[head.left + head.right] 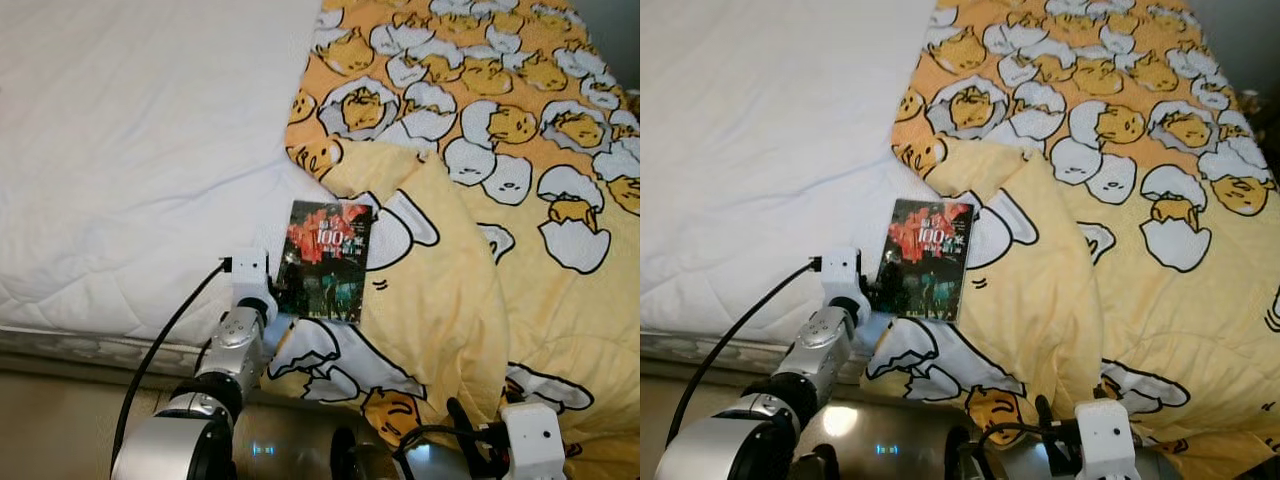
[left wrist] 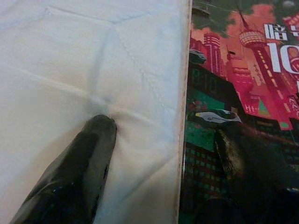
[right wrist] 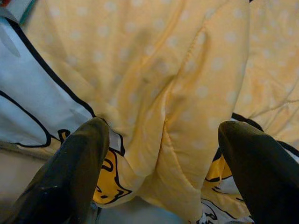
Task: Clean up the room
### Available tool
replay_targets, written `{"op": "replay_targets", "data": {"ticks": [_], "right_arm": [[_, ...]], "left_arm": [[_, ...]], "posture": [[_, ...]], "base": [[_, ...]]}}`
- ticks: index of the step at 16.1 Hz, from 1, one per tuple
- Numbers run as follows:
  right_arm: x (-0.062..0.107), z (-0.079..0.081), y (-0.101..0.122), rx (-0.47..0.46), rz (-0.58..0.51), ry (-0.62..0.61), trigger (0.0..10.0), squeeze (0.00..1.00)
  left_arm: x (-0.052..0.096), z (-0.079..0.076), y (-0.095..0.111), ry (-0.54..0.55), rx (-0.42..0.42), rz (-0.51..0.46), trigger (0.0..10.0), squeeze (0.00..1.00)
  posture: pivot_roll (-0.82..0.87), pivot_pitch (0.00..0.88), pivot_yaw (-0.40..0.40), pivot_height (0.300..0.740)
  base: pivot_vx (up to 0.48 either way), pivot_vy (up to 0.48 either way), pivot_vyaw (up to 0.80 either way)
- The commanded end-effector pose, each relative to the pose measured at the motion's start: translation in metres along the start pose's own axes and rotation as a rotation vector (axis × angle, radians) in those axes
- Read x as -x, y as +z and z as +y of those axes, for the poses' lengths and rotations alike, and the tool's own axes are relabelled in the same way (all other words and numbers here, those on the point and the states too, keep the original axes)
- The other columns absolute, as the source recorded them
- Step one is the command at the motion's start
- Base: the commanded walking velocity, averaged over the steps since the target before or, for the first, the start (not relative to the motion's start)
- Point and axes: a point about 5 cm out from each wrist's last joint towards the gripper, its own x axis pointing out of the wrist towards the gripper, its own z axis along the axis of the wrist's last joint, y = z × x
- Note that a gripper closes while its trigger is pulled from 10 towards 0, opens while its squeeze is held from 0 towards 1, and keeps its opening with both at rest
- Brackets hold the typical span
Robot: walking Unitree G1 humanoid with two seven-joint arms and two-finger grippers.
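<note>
— On the bed's near edge, where's the book (image 1: 326, 260)?
— Half on the white sheet (image 1: 140, 150), half on the yellow blanket (image 1: 480, 200), long axis running six to twelve, title upright.
— Grippers?
— Left gripper (image 2: 163, 140) spread, straddling the book's edge; right gripper (image 3: 163, 154) spread over the blanket.

Both head eyes look forward and down at the bed (image 1: 120, 150) from its near edge, sharing the book (image 1: 328, 262), while each wrist camera sits close over the bedding along its own fingers.
</note>
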Motion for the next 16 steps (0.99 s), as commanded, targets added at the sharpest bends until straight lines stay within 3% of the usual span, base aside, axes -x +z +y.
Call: {"op": "replay_targets", "data": {"ticks": [1,3,7,8,11,14,16], "right_arm": [[0.006,-0.001,-0.005,0.013,0.036,-0.001,10.0,0.0],[0.006,-0.001,-0.005,0.013,0.045,-0.004,10.0,0.0],[0.006,0.002,-0.009,0.013,0.057,0.001,10.0,0.0],[0.005,0.004,-0.009,0.007,0.057,0.001,10.0,0.0],[0.004,0.011,-0.011,-0.007,0.061,0.004,10.0,0.0],[0.007,0.007,-0.014,-0.004,0.074,-0.008,10.0,0.0],[0.007,0.004,-0.016,-0.001,0.082,-0.016,10.0,0.0]], "left_arm": [[0.001,-0.007,-0.006,-0.023,0.009,0.02,10.0,0.0],[0.001,-0.003,0.003,-0.016,-0.003,-0.057,10.0,0.0],[0.01,-0.011,0.007,-0.082,-0.224,-0.186,10.0,0.0],[0.012,-0.014,0.002,-0.099,-0.231,-0.177,10.0,0.0],[0.014,-0.022,-0.008,-0.134,-0.184,-0.13,10.0,0.0],[0.019,-0.031,-0.032,-0.148,-0.082,0.018,10.0,0.0],[0.02,-0.041,-0.036,-0.193,0.002,0.05,10.0,0.0]], "posture": [[-0.18,0.377,-0.143,0.74],[-0.17,0.375,-0.137,0.74],[-0.15,0.365,-0.117,0.74],[-0.15,0.363,-0.112,0.74],[-0.15,0.357,-0.106,0.74],[-0.16,0.356,-0.104,0.74],[-0.16,0.353,-0.106,0.74]], "base": [[0.0,0.0,0.0],[0.0,0.0,0.0],[0.0,0.0,0.0],[0.0,0.0,0.0],[0.0,0.0,0.0],[0.0,0.0,0.0],[0.0,0.0,0.0]]}}
